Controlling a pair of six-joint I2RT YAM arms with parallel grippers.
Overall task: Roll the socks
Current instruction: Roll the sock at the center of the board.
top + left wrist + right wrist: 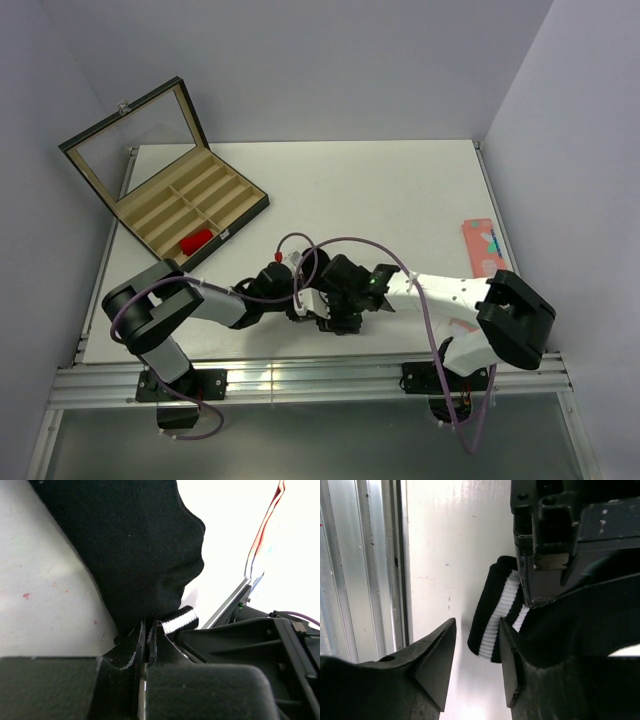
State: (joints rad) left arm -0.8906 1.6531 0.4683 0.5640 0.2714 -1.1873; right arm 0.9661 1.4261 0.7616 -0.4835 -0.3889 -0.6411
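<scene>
Black knit, the black sock (140,555) sits at six o'clock on the table (380,190). Its striped cuff is pinched in the left gripper (148,642), and its length runs toward eleven in that wrist view. The red sock (195,241) lies in the box (235,190) at ten. The right gripper (476,630) stands apart around the cuff end; best to close squarely across the stripes, then roll along the length.

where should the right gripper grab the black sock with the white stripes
Probably the striped cuff end of the black fabric sock with white stripes, which sticks out free beside the shut left gripper. Bring the right gripper in from the robot's right, open jaws straddling the cuff's narrow width.
</scene>
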